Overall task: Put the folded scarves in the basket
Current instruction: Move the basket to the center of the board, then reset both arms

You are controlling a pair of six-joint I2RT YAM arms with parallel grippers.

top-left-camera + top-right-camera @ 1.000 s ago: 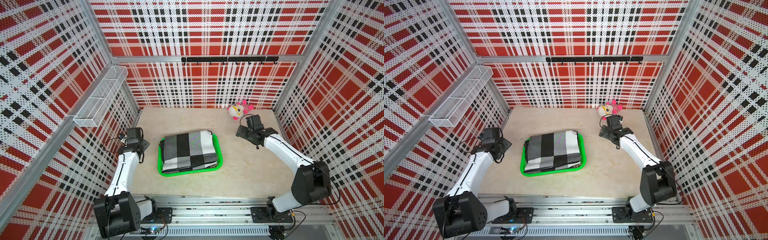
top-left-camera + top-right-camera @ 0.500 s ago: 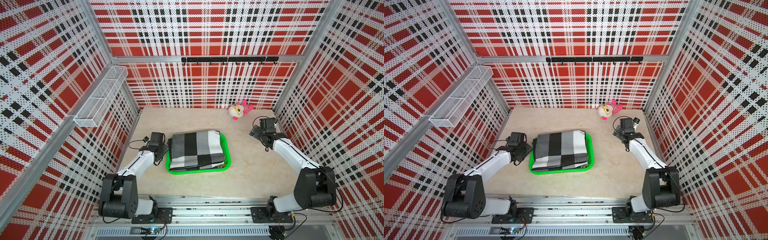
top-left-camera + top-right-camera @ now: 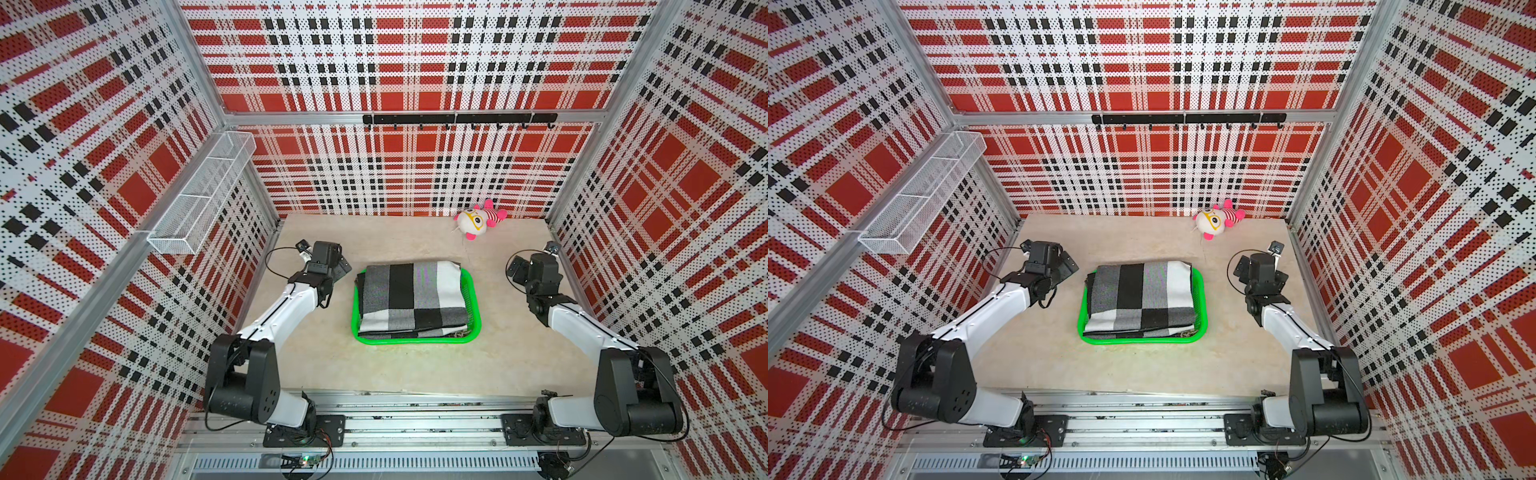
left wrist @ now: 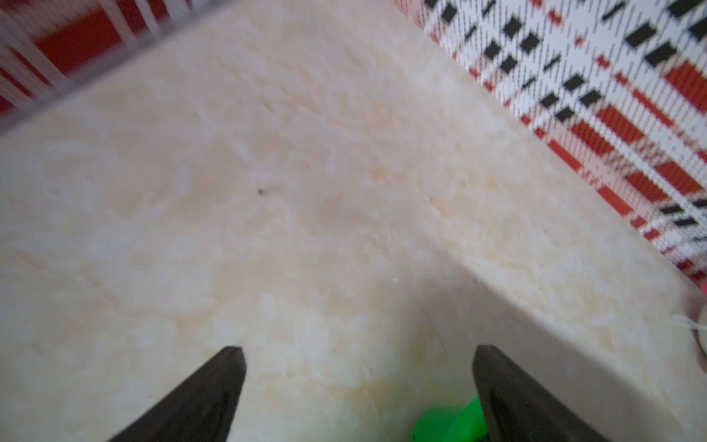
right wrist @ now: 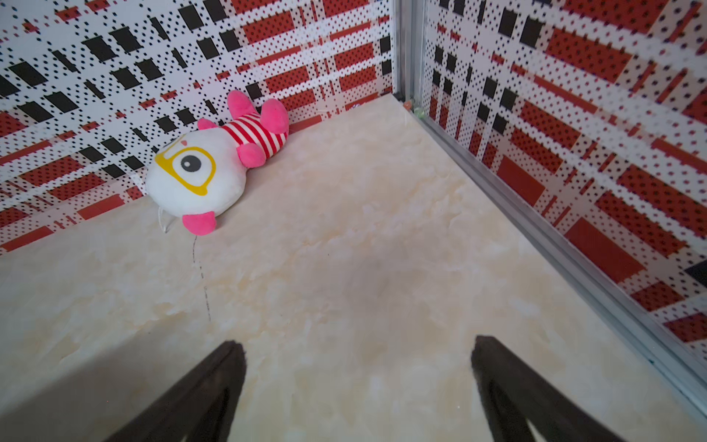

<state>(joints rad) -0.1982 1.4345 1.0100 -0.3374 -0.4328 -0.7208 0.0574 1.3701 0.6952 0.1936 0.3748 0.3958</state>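
Folded scarf (image 3: 411,297) lies in the green basket (image 3: 415,341) in both top views; left wrist view: left gripper (image 4: 354,354) spread wide and empty beside the basket's corner; right wrist view: right gripper (image 5: 354,344) spread wide, empty, facing a plush toy (image 5: 206,172).

Basket (image 3: 415,340) blocks mid-table; bare tabletop (image 3: 415,374) flanks it; plush toy (image 3: 478,218) probably touches wall (image 3: 415,174).

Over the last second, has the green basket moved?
Yes: the basket, carrying the scarf, slid toward the robot's right, closing its sideways gap to the unmoved plush toy.
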